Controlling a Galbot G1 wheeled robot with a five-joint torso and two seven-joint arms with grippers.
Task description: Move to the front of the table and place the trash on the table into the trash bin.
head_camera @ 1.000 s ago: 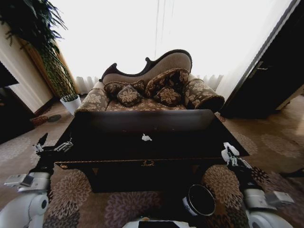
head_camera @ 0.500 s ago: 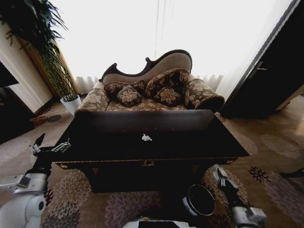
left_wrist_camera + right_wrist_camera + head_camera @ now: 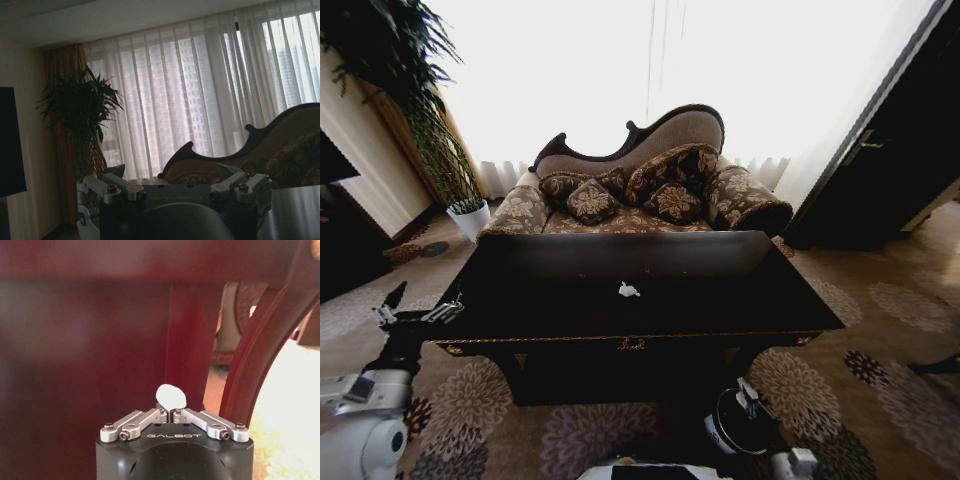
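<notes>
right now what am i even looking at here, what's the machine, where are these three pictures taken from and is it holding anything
This is a wheeled robot with two arms, each ending in a gripper with two fingers. One picture comes from a camera on its head, looking down at a glossy black table with a sofa behind it. One white paper bit lies on the table.

The other two pictures come from cameras on the wrists. The left gripper is beside the table's left corner; its own camera shows the fingers spread open, looking toward the curtains and a plant.

The right gripper is low, over the round black trash bin on the floor in front of the table. Its camera shows it shut on a white paper bit.
</notes>
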